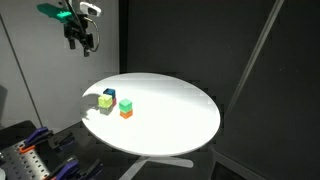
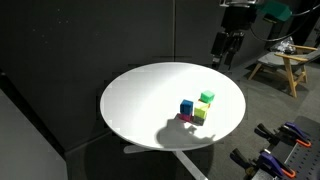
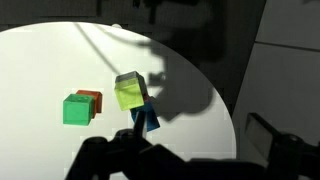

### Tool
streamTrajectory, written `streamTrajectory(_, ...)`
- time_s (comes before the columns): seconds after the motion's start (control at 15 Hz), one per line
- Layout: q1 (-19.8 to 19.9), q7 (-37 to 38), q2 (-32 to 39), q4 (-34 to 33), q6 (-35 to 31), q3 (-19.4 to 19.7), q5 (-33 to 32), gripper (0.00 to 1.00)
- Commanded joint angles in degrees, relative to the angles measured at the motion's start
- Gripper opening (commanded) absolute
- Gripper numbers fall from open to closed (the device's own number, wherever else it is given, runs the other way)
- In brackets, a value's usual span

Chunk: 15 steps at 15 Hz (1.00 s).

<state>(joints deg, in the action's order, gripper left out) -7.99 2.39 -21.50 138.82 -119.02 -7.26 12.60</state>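
A small cluster of cubes lies on the round white table [image 1: 180, 120]. A green cube [image 3: 75, 109] sits on a red-orange one [image 3: 91, 100]. A yellow-green cube [image 3: 129, 92] stands beside a blue one [image 3: 147, 117]. In both exterior views the gripper [image 1: 83, 42] [image 2: 227, 50] hangs high above the table's rim, well clear of the cubes, open and holding nothing. In the wrist view its dark fingers [image 3: 137, 128] frame the lower edge, and the gripper [image 3: 199, 132] looks down on the table from afar. The same cubes [image 1: 115, 103] [image 2: 196, 108] appear in both exterior views.
Dark and grey wall panels stand around part of the table. A wooden armchair [image 2: 285, 68] stands behind the arm. Blue-handled clamps [image 1: 35, 145] [image 2: 275, 150] lie on a bench below the table edge. The white pedestal foot [image 1: 160, 162] spreads under the table.
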Motion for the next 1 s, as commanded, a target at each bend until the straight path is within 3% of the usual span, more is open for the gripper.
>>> streamTrajectory(0.0, 0.93, -2.01, 3.42, -1.64, -1.00, 1.51, -1.15, 1.00)
streamTrajectory(0.93, 4.79, 0.47, 12.89, 1.80, -10.79, 2.52, -13.26, 1.00)
